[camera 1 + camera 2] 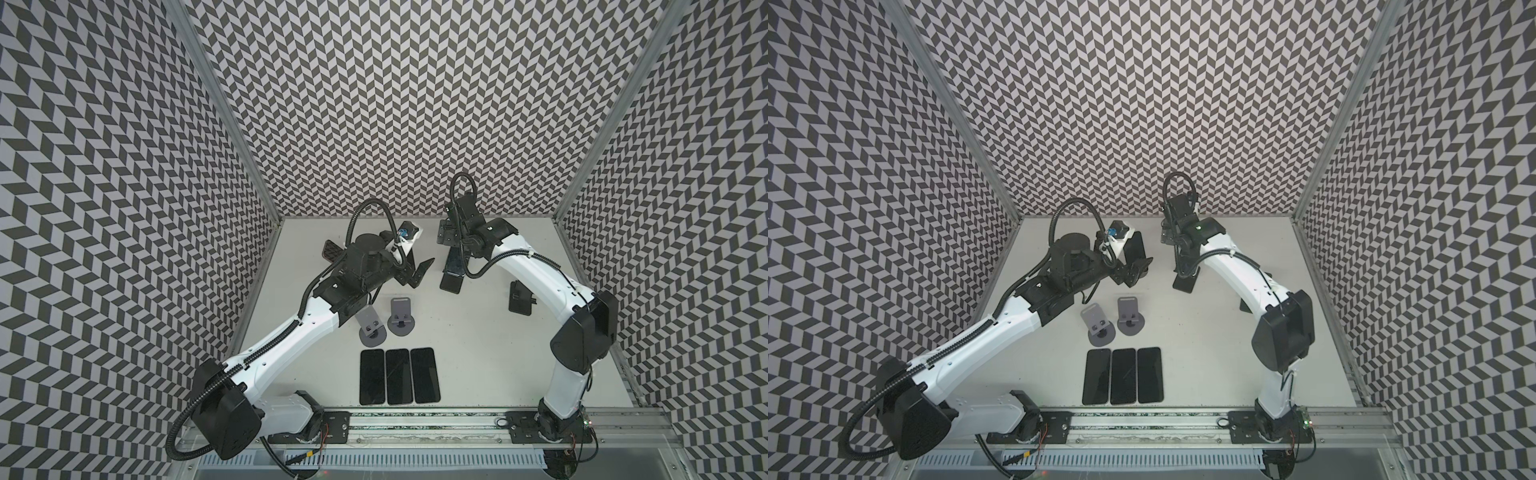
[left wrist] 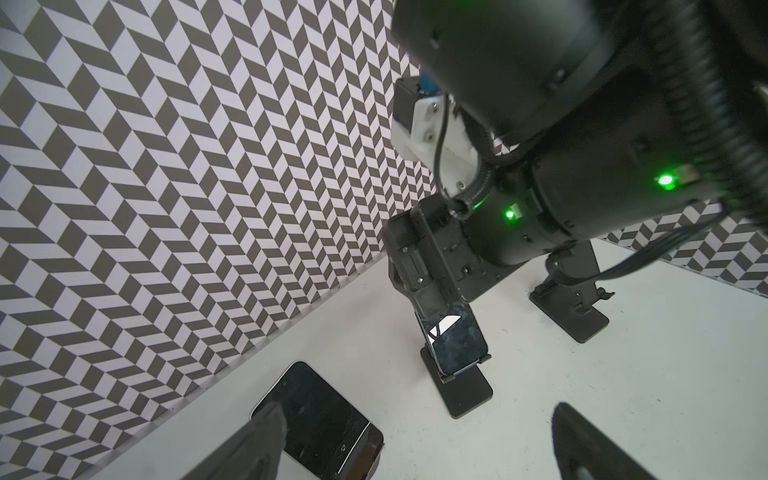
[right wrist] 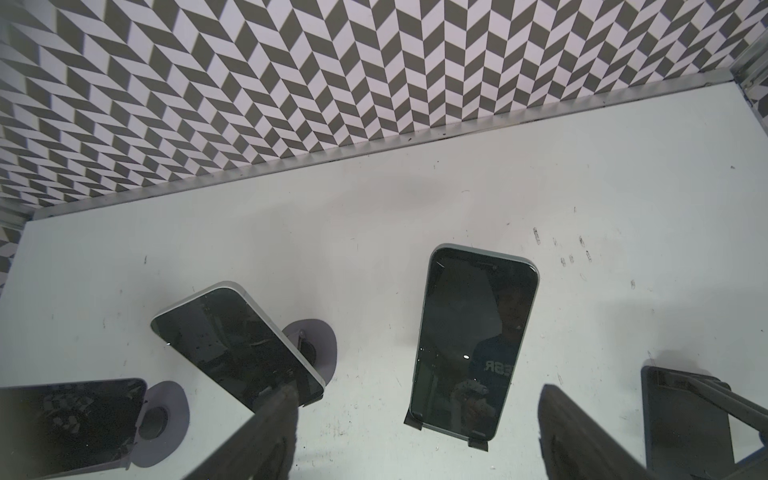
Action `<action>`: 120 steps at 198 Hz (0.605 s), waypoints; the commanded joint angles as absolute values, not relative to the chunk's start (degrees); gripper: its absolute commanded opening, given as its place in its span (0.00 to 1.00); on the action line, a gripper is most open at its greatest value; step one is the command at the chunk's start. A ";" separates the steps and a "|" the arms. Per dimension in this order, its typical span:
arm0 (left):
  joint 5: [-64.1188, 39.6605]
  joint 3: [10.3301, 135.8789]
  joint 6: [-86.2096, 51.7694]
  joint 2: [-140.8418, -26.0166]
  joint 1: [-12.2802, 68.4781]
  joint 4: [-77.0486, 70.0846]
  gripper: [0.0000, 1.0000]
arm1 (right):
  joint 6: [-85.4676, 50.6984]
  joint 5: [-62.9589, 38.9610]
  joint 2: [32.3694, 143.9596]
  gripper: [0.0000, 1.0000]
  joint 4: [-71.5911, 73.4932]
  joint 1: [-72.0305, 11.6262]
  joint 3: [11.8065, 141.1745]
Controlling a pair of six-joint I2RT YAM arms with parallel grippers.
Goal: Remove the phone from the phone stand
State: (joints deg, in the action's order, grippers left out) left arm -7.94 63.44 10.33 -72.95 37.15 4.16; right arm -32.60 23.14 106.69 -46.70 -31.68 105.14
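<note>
A dark phone leans upright on a black phone stand near the middle back of the table. Both also show in the left wrist view, the phone on its stand. My right gripper is over this phone, open, with its fingers wide to either side and nothing between them. In a top view the right gripper covers most of the phone above the stand's base. My left gripper is open and empty just to the left of it.
Two more phones rest on grey round-based stands, one under my left wrist and one at the far left. An empty black stand is at the right. Two empty grey stands and three flat phones are in front.
</note>
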 commanded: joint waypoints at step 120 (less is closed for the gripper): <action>-20.07 57.13 12.21 -68.92 34.99 -0.28 1.00 | -37.77 24.78 118.20 0.89 -57.41 -29.40 117.87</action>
